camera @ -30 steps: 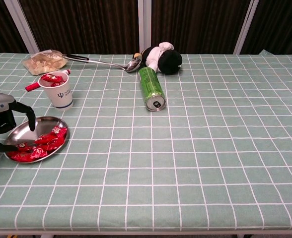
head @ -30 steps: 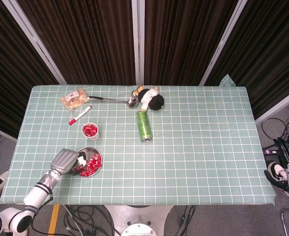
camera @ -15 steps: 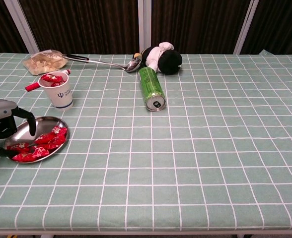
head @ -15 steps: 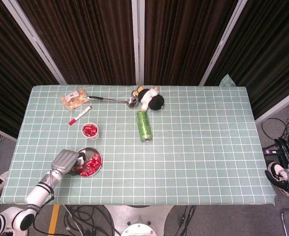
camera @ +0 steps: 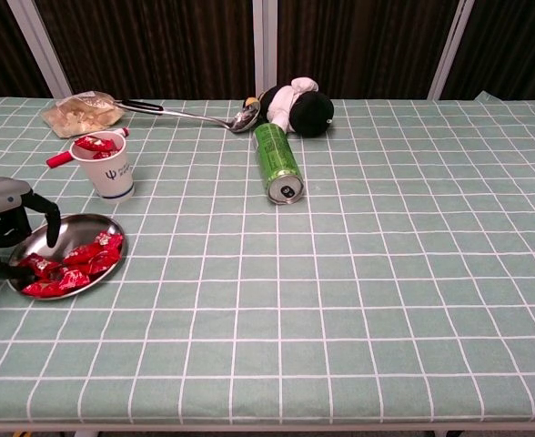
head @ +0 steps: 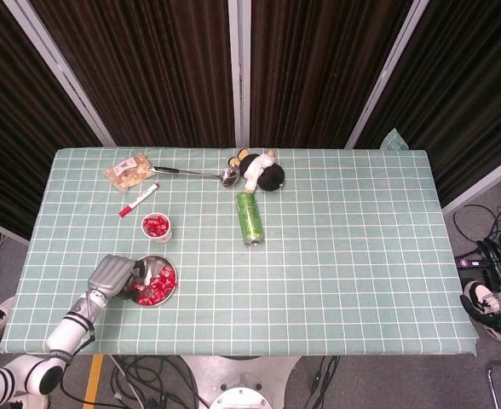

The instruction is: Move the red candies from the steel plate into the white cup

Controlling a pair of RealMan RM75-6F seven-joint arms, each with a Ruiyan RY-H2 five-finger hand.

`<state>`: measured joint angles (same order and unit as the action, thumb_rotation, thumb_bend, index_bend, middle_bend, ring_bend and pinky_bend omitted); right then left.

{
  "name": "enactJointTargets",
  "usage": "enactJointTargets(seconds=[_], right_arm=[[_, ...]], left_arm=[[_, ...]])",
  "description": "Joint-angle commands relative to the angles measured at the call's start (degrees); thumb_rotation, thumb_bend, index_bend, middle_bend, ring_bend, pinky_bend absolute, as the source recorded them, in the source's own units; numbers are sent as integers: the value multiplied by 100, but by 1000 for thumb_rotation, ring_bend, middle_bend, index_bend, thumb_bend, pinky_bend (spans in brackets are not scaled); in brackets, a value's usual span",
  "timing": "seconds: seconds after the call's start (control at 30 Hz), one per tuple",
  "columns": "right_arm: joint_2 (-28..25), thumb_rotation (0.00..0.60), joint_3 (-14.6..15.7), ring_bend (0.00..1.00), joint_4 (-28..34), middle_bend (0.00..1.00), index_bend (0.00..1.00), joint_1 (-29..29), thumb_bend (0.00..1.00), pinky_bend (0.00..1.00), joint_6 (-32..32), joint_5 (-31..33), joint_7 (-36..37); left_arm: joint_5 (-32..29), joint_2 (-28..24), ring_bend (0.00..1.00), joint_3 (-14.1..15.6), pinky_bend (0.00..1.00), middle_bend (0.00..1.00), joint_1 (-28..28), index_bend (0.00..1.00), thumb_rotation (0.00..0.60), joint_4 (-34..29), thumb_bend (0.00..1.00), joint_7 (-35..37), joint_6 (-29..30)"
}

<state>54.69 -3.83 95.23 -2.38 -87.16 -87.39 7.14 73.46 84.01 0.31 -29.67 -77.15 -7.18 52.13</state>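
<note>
Red candies [camera: 67, 262] lie heaped in the plate [camera: 97, 225], more already in the cup [camera: 106, 167] behind it. The left hand [camera: 4, 229] has sunk lower over the plate's near edge, fingers curled toward a candy; whether it grips one I cannot tell. Right hand off the table's right edge.
</note>
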Motion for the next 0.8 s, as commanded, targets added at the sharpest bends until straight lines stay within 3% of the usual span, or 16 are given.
enactJointTargets(seconds=[0.03, 0.6, 0.8], right_arm=[[-2, 600, 1, 0, -2, 59, 17, 6, 198, 153, -5, 7, 1], [-5, 600, -8, 0, -18, 60, 17, 10, 199, 156, 8, 39, 28], [-5, 600, -5, 0, -19, 60, 17, 19, 199, 156, -12, 26, 32]], left_arm=[[19, 12, 875, 8, 988, 980, -8, 545, 600, 11, 242, 17, -28], [58, 55, 875, 24, 985, 982, -48, 603, 600, 55, 342, 91, -179], [251, 17, 881, -64, 987, 992, 30, 662, 600, 1, 397, 547, 86]])
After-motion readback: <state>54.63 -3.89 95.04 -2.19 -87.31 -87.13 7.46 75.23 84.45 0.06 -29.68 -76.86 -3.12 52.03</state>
